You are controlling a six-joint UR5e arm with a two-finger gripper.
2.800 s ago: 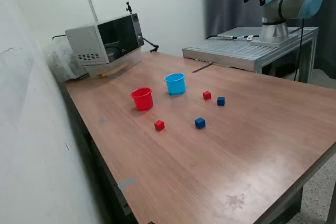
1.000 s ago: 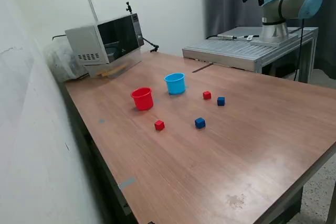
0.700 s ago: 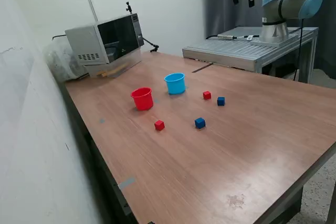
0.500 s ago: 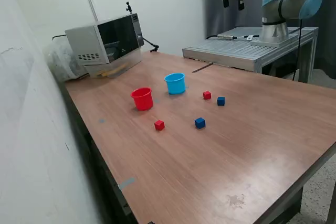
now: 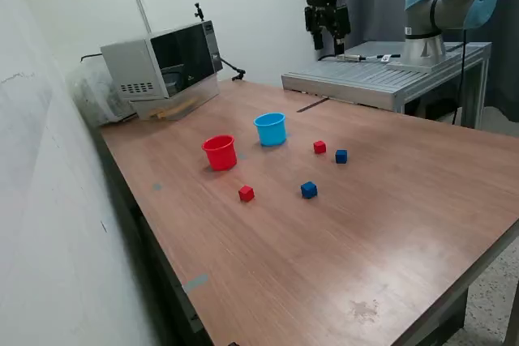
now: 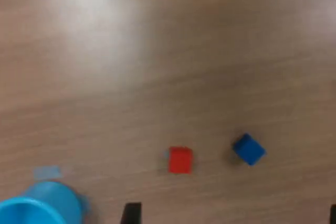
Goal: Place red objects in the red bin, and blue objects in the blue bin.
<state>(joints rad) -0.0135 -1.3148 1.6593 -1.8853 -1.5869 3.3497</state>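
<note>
In the exterior view the red cup (image 5: 219, 152) and the light blue cup (image 5: 270, 129) stand upright side by side on the wooden table (image 5: 389, 224). One red cube (image 5: 319, 147) and one dark blue cube (image 5: 341, 155) lie to the exterior view's right of the blue cup. A second red cube (image 5: 246, 193) and a second blue cube (image 5: 308, 190) lie nearer the front. My gripper (image 5: 327, 38) hangs high above the far side of the table, open and empty. The wrist view shows a red cube (image 6: 180, 159), a blue cube (image 6: 249, 149), the blue cup's rim (image 6: 37, 206) and two fingertips (image 6: 131, 212).
A grey microwave (image 5: 162, 62) and a plastic bag (image 5: 91, 91) stand at the table's far left corner in the exterior view. A raised metal platform (image 5: 381, 79) carries the arm's base (image 5: 426, 38) at the back right. A wall (image 5: 49, 200) runs along the left.
The gripper has swung from the top right towards the exterior view's left and come down lower, over the table's far side. The cubes and cups have not moved.
</note>
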